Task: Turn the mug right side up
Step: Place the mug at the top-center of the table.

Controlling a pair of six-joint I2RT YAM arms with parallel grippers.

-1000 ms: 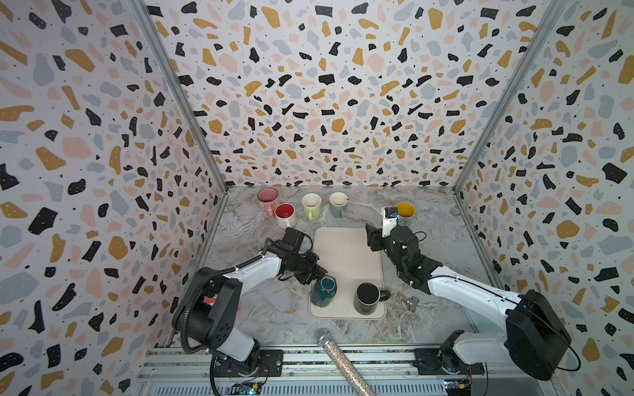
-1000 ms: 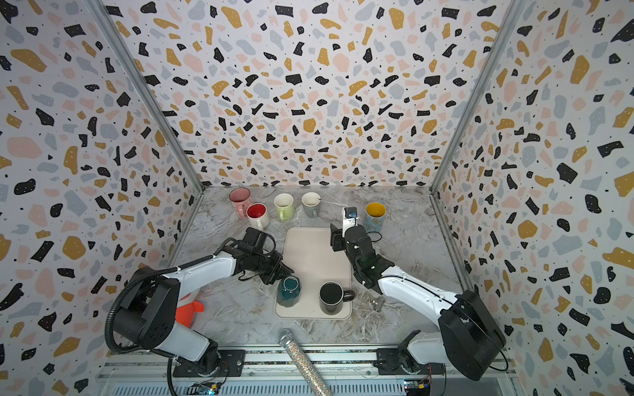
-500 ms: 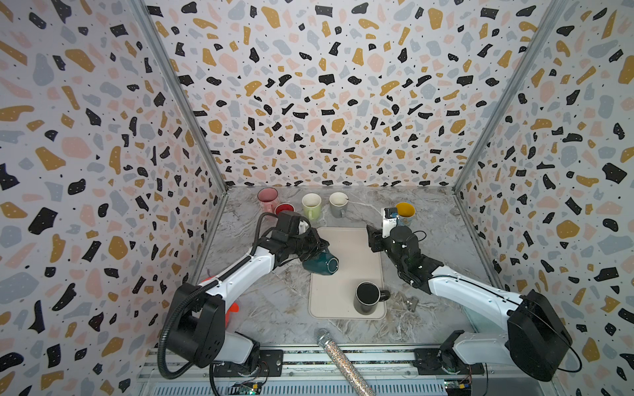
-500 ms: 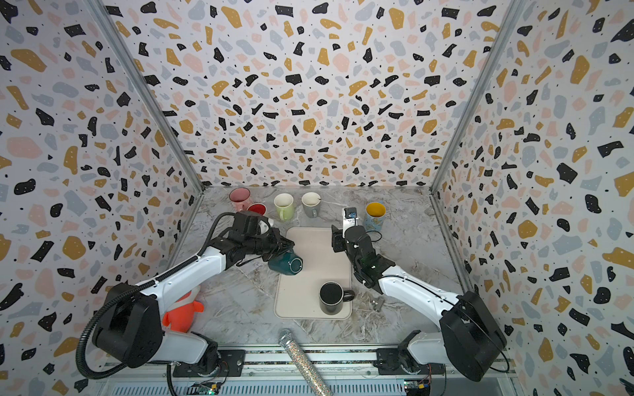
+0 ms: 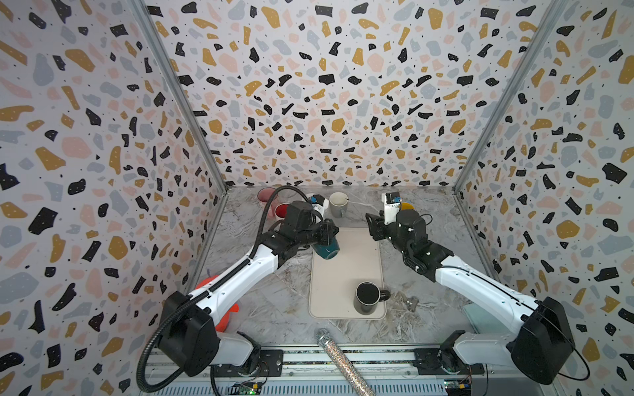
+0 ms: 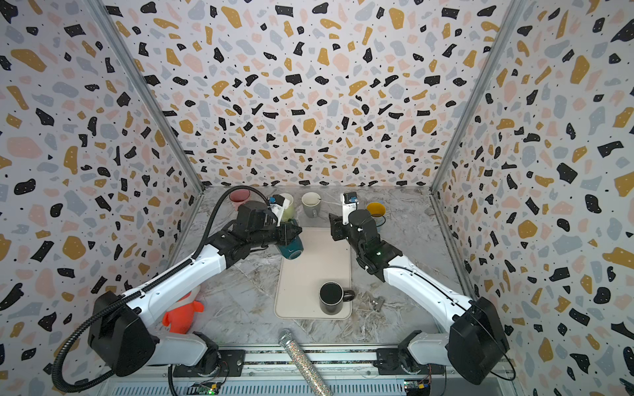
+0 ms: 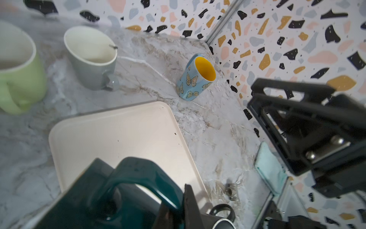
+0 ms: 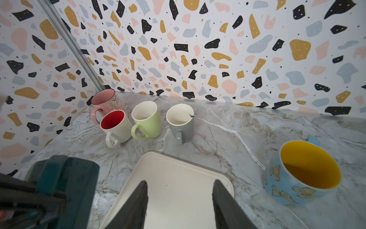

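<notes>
- Your left tool [image 5: 325, 234] is clamped on the teal mug [image 5: 326, 249] [image 6: 291, 249]; its fingers are together around the mug's handle side, as the left wrist view shows [image 7: 136, 174].
- You'll find the teal mug a little left of centre in both top views, over the upper left corner of the cream tray [image 5: 343, 271].
- The mug is tilted in the grip and stands flat on neither end. From these views you cannot tell whether it touches the tray.
- Your right tool [image 8: 180, 198] has its fingers apart with nothing between them. It hangs over the upper right corner of the tray, well apart from the teal mug.
- A black mug [image 5: 367, 299] stands upright on the lower right part of the tray, with its handle pointing to the right of the frame.
- Along the back of the tabletop [image 5: 274, 308], from left to right, you have upright mugs:
  - a pink mug [image 8: 104, 99]
  - a red-lined mug [image 8: 113, 123], just beside the pink mug
  - a green mug [image 8: 146, 121]
  - a grey mug [image 8: 180, 121]
  - a butterfly mug [image 8: 301, 174] with a yellow inside, set further right
- An orange object [image 6: 182, 313] sits at the lower left, partly hidden behind your left arm.
- A glitter-covered cylinder [image 5: 339, 356] pokes in at the bottom centre of the frame.
</notes>
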